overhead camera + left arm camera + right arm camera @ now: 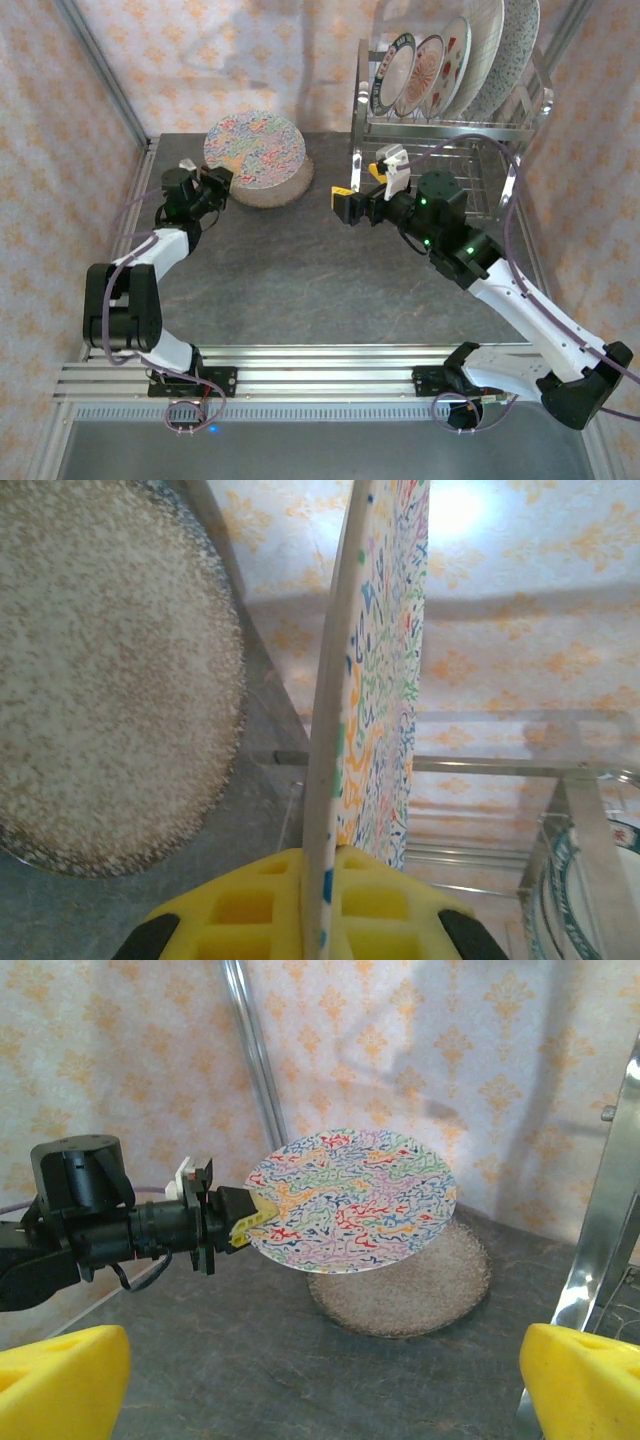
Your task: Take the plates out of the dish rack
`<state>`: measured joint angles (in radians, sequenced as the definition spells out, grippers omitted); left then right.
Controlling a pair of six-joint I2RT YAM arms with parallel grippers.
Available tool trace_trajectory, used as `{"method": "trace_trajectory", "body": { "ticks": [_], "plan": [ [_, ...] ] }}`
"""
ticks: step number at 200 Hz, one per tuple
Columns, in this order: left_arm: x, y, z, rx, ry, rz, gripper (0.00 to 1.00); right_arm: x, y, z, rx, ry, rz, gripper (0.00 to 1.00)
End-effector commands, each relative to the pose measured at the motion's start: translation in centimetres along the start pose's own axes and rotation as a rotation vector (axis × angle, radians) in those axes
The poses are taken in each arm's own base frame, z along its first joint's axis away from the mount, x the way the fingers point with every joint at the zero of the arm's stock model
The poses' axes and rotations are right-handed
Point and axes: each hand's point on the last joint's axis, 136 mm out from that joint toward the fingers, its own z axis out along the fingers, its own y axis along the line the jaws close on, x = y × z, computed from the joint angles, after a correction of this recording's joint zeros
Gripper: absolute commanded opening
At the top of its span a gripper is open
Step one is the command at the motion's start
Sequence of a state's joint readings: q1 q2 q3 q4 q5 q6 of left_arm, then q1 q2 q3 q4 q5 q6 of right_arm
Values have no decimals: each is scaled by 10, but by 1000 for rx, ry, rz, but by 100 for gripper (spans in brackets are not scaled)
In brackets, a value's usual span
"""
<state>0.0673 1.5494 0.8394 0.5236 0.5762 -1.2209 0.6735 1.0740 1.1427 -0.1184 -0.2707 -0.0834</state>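
- Grey stone-look table point(300, 280) lies under both arms; its near edge is hidden by the metal rails in the top view.
- Chrome dish rack point(450, 125) stands just beyond the right gripper point(360, 185) and a little to its right. The right wrist view catches one shiny post of it, cut off at the frame's edge.
- Row of plates point(455, 62) stands on edge in the rack's upper slots, five by my count. The two largest are cut off at the top of the picture.
- Speckled plate point(400, 1295) lies flat on the table, below and beyond the left gripper point(240, 1222). From above it is a mere crescent; the left wrist view shows most of its grainy face.
- Squiggle-patterned plate point(350, 1200) is held roughly level over the speckled one, its rim clamped between the left gripper's yellow pads point(240, 905). Whether the two plates touch is unclear.
- Right gripper's fingers point(60, 1380) are spread wide with nothing between them, pointing toward the held plate from well apart.
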Motion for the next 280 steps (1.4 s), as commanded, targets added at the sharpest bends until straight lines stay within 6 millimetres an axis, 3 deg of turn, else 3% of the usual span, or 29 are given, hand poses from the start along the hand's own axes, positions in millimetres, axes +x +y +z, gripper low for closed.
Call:
{"method": "trace_trajectory", "body": {
  "ticks": [1,108,159,165,280],
  "plan": [
    [-13,-25,4,123,-51,88,0,-18,-4,-4,35,-86,-9,99],
    [-14,32,55,39,-4,60,0,-5,-11,-6,68,-59,39,99],
    [-18,45,69,14,-1,43,0,-7,-12,-9,76,-45,46,99],
    [-16,60,75,-15,10,32,0,-8,-11,-9,75,-47,46,99],
    [-19,84,100,-86,35,24,0,-5,-17,-5,107,-24,39,99]
  ]
}}
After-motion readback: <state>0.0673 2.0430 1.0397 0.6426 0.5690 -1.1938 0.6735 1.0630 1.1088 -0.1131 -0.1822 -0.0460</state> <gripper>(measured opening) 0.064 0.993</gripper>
